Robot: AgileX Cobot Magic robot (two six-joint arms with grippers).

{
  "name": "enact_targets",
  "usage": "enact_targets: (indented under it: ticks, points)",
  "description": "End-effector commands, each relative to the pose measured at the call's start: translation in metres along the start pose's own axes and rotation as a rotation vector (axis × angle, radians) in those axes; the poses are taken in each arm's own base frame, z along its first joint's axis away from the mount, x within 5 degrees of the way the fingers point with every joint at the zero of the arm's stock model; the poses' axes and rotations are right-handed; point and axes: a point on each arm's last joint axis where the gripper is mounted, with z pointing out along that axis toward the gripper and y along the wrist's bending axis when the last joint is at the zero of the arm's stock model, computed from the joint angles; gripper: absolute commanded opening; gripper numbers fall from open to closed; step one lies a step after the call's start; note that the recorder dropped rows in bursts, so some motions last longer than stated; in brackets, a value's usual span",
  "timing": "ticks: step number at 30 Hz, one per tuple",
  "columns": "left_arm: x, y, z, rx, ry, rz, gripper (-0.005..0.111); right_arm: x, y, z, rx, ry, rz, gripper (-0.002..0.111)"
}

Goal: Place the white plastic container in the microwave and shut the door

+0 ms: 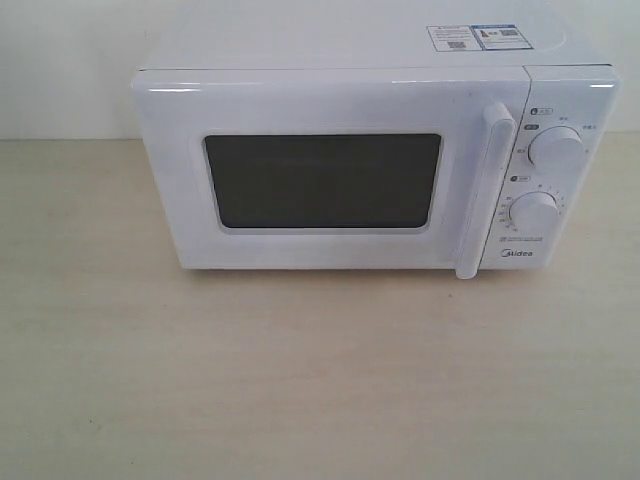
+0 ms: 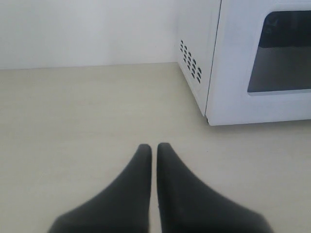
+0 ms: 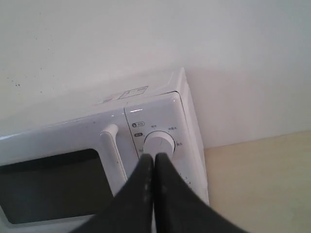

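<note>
The white microwave [image 1: 330,100] stands at the back of the table. Its door [image 1: 320,110] is closed, with the vertical bar handle [image 1: 485,190] beside two round dials [image 1: 556,150]. The white plastic container is out of view in every frame. My left gripper [image 2: 154,145] hovers shut and empty over bare table, off the microwave's [image 2: 233,73] vented side and short of its front corner. My right gripper [image 3: 154,156] is shut and empty, its tips in front of the upper dial [image 3: 159,143], right of the handle [image 3: 112,150]. Neither gripper shows in the exterior view.
A pale wooden table [image 1: 300,380] stretches in front of and to both sides of the microwave. A white wall [image 1: 60,60] stands close behind it. Small stickers [image 1: 478,37] lie on the microwave's top.
</note>
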Motion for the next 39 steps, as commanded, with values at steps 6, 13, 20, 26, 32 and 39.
enact_targets:
  ticks: [6,13,20,26,32,39]
  points:
    - [0.001,0.000,0.000,0.000,0.002,-0.020,0.004,0.026,-0.011,0.000,0.070,0.106,-0.098,0.000]
    - [0.001,0.000,0.000,0.000,0.002,-0.020,0.004,0.037,-0.015,-0.002,0.095,0.228,-0.182,0.000]
    - [0.001,0.000,0.000,0.000,0.002,-0.020,0.004,0.047,-0.018,-0.005,0.119,0.354,-0.193,0.000]
    - [0.001,0.000,0.000,0.000,0.002,-0.020,0.004,0.046,-0.018,-0.005,0.117,0.343,-0.194,0.000]
    - [0.001,0.000,0.000,0.000,0.002,-0.020,0.004,0.046,-0.018,-0.005,0.117,0.343,-0.194,0.000]
    - [0.001,0.000,0.000,0.000,0.002,-0.020,0.004,0.046,-0.018,-0.005,0.117,0.343,-0.194,0.000]
